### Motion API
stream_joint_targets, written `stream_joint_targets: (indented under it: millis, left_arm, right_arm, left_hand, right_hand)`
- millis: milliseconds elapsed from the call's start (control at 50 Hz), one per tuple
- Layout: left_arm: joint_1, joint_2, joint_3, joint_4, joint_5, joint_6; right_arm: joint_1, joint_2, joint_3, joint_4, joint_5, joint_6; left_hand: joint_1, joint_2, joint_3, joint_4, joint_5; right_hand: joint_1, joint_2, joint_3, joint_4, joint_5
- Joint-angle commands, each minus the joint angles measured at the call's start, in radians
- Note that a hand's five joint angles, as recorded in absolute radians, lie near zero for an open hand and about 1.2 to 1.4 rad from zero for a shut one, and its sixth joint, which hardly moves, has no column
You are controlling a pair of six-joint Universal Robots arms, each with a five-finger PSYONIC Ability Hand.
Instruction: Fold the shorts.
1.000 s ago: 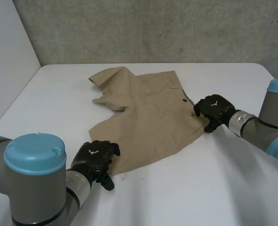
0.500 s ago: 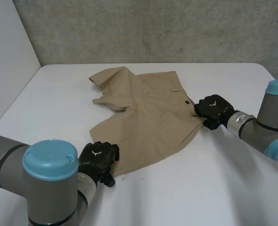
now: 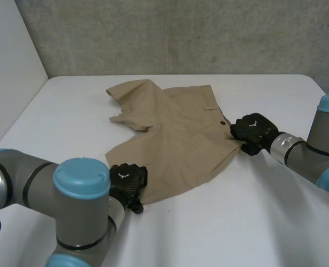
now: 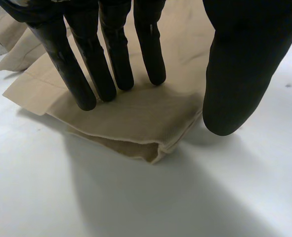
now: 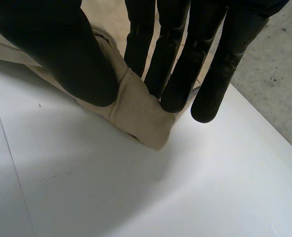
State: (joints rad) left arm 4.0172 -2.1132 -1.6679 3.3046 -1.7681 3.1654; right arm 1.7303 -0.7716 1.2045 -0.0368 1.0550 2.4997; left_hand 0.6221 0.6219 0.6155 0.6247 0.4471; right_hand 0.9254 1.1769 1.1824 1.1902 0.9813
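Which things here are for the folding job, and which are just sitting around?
For the job: tan shorts, left hand on one corner, right hand pinching another corner.
Just there: white table, grey wall.

**Bench** (image 3: 253, 222): white, smooth, flat top; far right corner rounded. A few tiny dark specks (image 4: 287, 85) on its surface.

**Wall** (image 3: 181, 33): grey rough concrete, mottled, upright along the far side of the bench.

**Panel** (image 3: 8, 67): plain white, upright along the left side of the bench, meeting the wall at the far left corner.

**Concrete surface** (image 5: 279, 74): grey, speckled, beyond the bench's edge; whether floor or wall cannot be told.
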Motion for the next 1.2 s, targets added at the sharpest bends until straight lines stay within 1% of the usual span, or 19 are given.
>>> stream_joint_targets:
  millis: [20,60,140,260,300,360,440,540,560,620,700,800,880,900,960,1040,1100,1160,1200]
  left_arm:
    - [0.013,-0.036,0.027,0.001,-0.008,0.059]
    - [0.022,-0.033,0.027,0.003,-0.014,0.064]
    - [0.028,-0.011,0.025,0.026,-0.019,0.065]
    - [0.052,0.065,0.017,0.047,-0.017,0.07]
    - [0.06,0.074,0.019,0.049,-0.017,0.074]
    - [0.068,0.075,0.025,0.049,-0.016,0.079]
    - [0.082,0.071,0.017,0.044,-0.014,0.132]
    - [0.079,0.082,-0.004,0.02,-0.013,0.251]
    - [0.077,0.09,-0.013,0.007,-0.013,0.272]
    - [0.079,0.162,-0.055,-0.068,-0.01,0.346]
    - [0.077,0.265,-0.098,-0.18,-0.002,0.37]
    - [0.074,0.416,-0.148,-0.336,0.058,0.369]
    - [0.074,0.531,-0.18,-0.482,0.16,0.369]
    - [0.079,0.568,-0.187,-0.534,0.208,0.366]
    - [0.094,0.614,-0.203,-0.605,0.286,0.357]
    - [0.115,0.625,-0.219,-0.639,0.334,0.355]
    - [0.126,0.621,-0.217,-0.636,0.338,0.355]
    - [0.151,0.595,-0.194,-0.591,0.34,0.366]
    - [0.16,0.529,-0.15,-0.51,0.335,0.372]
  right_arm:
    - [0.0,-0.003,0.001,0.0,0.002,0.001]
    - [0.0,-0.005,0.003,0.0,0.002,-0.001]
    - [0.0,-0.012,0.009,0.0,0.002,-0.001]
    - [0.0,-0.038,0.024,0.002,0.002,0.001]
    - [0.002,-0.04,0.027,0.003,0.003,0.001]
    - [0.009,-0.049,0.033,0.011,0.003,0.013]
    - [0.017,-0.061,0.04,0.058,0.005,0.039]
    - [0.02,-0.092,0.041,0.213,0.008,0.027]
    - [0.018,-0.112,0.041,0.282,0.011,0.009]
    - [0.012,-0.15,0.047,0.383,0.019,-0.033]
    - [0.008,-0.242,0.095,0.54,0.045,-0.117]
    - [0.006,-0.372,0.228,0.699,0.083,-0.232]
    - [0.002,-0.495,0.341,0.774,0.097,-0.31]
    - [-0.001,-0.521,0.363,0.785,0.098,-0.327]
    - [-0.041,-0.61,0.434,0.821,0.099,-0.399]
    - [-0.08,-0.672,0.477,0.844,0.073,-0.435]
    - [-0.098,-0.681,0.495,0.844,0.053,-0.449]
    - [-0.104,-0.677,0.491,0.836,0.057,-0.449]
    - [-0.1,-0.655,0.469,0.801,0.056,-0.427]
  left_hand:
    - [0.237,0.237,0.243,0.234,0.237]
    - [0.427,0.427,0.433,0.424,0.427]
    - [0.61,0.61,0.616,0.607,0.61]
    - [0.68,0.681,0.687,0.678,0.681]
    - [0.774,0.774,0.78,0.771,0.774]
    - [0.774,0.774,0.781,0.772,0.775]
    - [0.774,0.774,0.781,0.772,0.775]
    - [0.774,0.774,0.781,0.772,0.775]
    - [0.774,0.774,0.781,0.772,0.775]
    - [0.774,0.774,0.781,0.772,0.775]
    - [0.774,0.774,0.781,0.772,0.775]
    - [0.774,0.774,0.781,0.772,0.775]
    - [0.774,0.774,0.781,0.772,0.775]
    - [0.774,0.774,0.781,0.772,0.775]
    - [0.774,0.774,0.781,0.772,0.775]
    - [0.774,0.774,0.781,0.772,0.775]
    - [0.774,0.774,0.781,0.772,0.775]
    - [0.774,0.774,0.781,0.772,0.775]
    - [0.774,0.774,0.781,0.772,0.775]
  right_hand:
    - [0.471,0.219,0.214,0.206,0.24]
    - [0.471,0.219,0.214,0.206,0.24]
    - [0.471,0.219,0.214,0.206,0.24]
    - [0.471,0.219,0.214,0.206,0.24]
    - [0.471,0.219,0.214,0.206,0.24]
    - [0.471,0.219,0.214,0.206,0.24]
    - [0.471,0.219,0.214,0.206,0.24]
    - [0.471,0.219,0.214,0.206,0.24]
    - [0.471,0.219,0.214,0.206,0.24]
    - [0.471,0.219,0.214,0.206,0.24]
    - [0.471,0.219,0.214,0.206,0.24]
    - [0.471,0.219,0.214,0.206,0.24]
    - [0.471,0.219,0.214,0.206,0.24]
    - [0.471,0.219,0.214,0.206,0.24]
    - [0.471,0.219,0.214,0.206,0.24]
    - [0.471,0.219,0.214,0.206,0.24]
    - [0.471,0.219,0.214,0.206,0.24]
    - [0.471,0.219,0.214,0.206,0.24]
    - [0.471,0.219,0.214,0.206,0.24]
